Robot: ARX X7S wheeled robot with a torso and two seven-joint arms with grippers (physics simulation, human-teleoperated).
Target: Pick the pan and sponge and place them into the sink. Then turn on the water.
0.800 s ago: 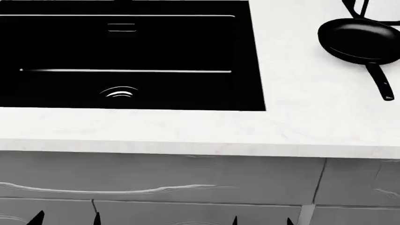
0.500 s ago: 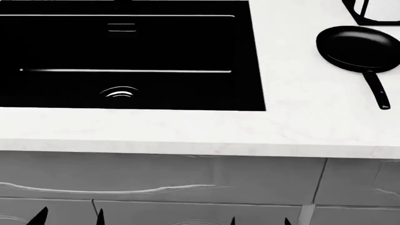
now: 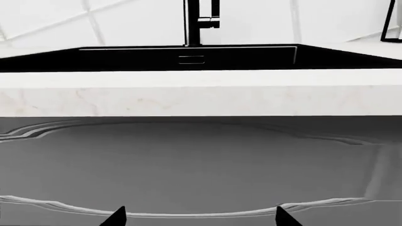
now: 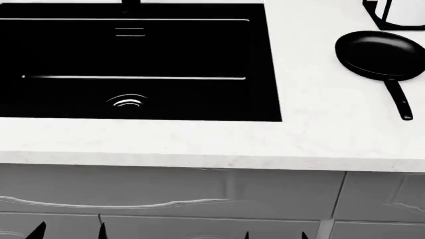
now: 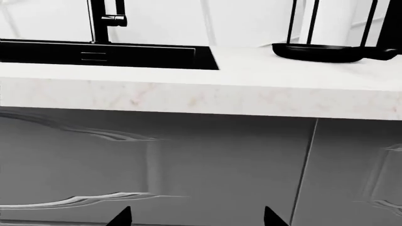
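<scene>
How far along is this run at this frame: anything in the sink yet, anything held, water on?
Nothing is done. The sink holds only its drain; the pan sits on the counter to its right. No sponge shows in any view. No water runs from the faucet. Nothing is in hand: the left gripper and right gripper are open, low before the cabinet fronts. All steps remain.

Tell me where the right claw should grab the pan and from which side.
Grip the pan by its long thin handle, which points toward the robot at the counter's front. Probably come from above with the right claw, closing across the handle's width; the shallow round bowl looks too wide.
</scene>
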